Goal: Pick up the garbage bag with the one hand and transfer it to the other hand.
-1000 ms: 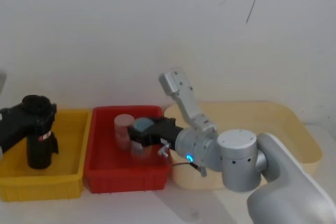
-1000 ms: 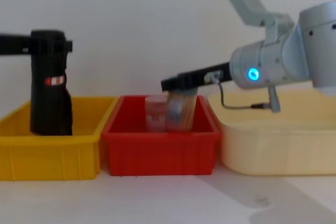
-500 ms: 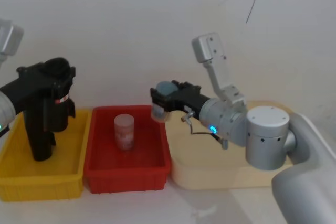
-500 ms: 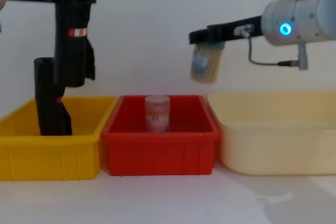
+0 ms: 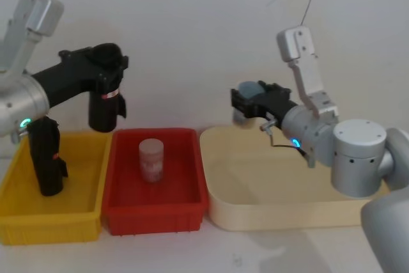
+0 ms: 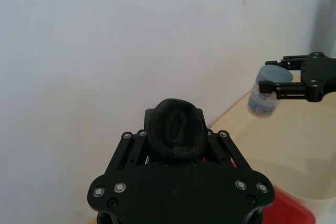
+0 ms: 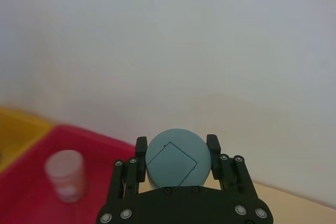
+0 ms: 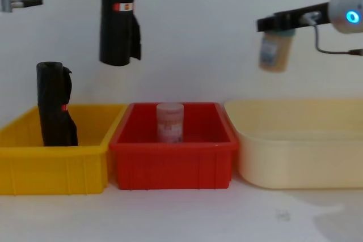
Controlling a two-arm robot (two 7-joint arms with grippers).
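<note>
The garbage bag (image 5: 105, 99), a tall black roll with a red-and-white label band, hangs in the air above the seam between the yellow and red bins. My left gripper (image 5: 105, 63), on the green-lit arm, is shut around its top; the roll's end (image 6: 176, 134) sits between the fingers. In the chest view the garbage bag (image 8: 118, 21) hangs high, well above the bins. My right gripper (image 5: 250, 98), on the blue-lit arm, is shut on a blue-lidded jar (image 8: 275, 50) held above the cream tub's left end, well apart from the bag.
A second black roll (image 5: 46, 156) stands in the yellow bin (image 5: 51, 228). A short pink jar (image 5: 151, 160) stands in the red bin (image 5: 156, 217). The cream tub (image 5: 275, 212) lies to the right. A white wall is close behind.
My left gripper has raised the garbage bag and carried it right, out of the yellow bin. My right gripper has moved the blue-lidded jar right, over the cream tub.
</note>
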